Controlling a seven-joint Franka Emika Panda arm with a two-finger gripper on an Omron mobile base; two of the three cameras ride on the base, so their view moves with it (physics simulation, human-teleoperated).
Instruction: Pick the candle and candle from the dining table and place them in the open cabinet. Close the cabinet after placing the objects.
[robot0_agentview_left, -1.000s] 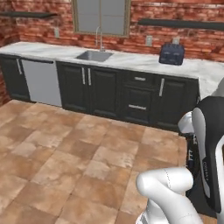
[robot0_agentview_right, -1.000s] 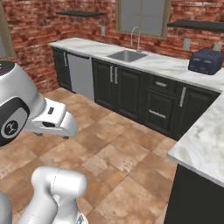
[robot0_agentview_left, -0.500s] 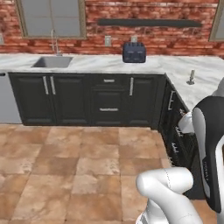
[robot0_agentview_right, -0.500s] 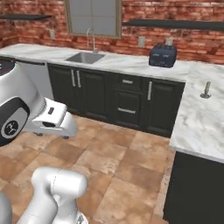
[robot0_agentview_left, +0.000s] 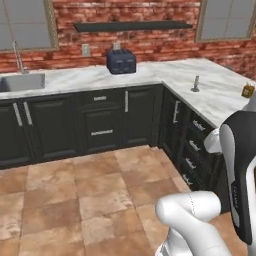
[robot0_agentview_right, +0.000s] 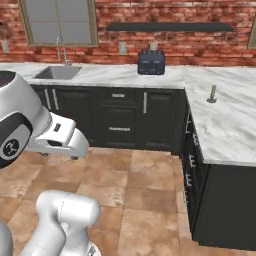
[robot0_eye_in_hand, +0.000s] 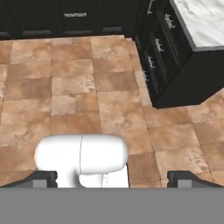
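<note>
Base turned right: toaster (robot0_agentview_left: 121, 61) now centre, grey candle (robot0_agentview_left: 195, 84) nearer.

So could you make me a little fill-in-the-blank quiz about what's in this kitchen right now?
1. The dark blue toaster stands on the counter against a wall of red ____.
2. The sink sits under a ____.
3. The small grey candle holder stands on a white ____ counter top.
4. The floor is laid with brown ____.

Missing words: brick; window; marble; tiles
</note>
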